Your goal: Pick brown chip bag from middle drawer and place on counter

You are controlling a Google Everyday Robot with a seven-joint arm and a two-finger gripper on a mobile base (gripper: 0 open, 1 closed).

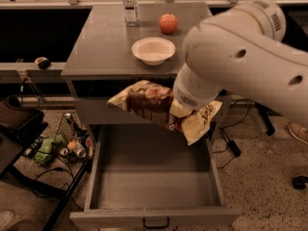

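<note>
The brown chip bag (pixel 150 105) hangs in the air, tilted, with its cream-yellow end (pixel 199 124) at the lower right. It is above the back of the open middle drawer (pixel 153 189), whose grey floor is bare. My gripper (pixel 185 110) is shut on the bag, and its fingers are mostly hidden under the white wrist and arm (pixel 240 57). The bag is just in front of and a little below the front edge of the counter (pixel 98 44).
On the counter stand a white bowl (pixel 153 50), a red apple (pixel 168 23) and a clear bottle (pixel 130 4). A wire basket with cans (pixel 72 141) sits on the floor to the left, and a dark bag sits on a black stand there. Cables lie to the right.
</note>
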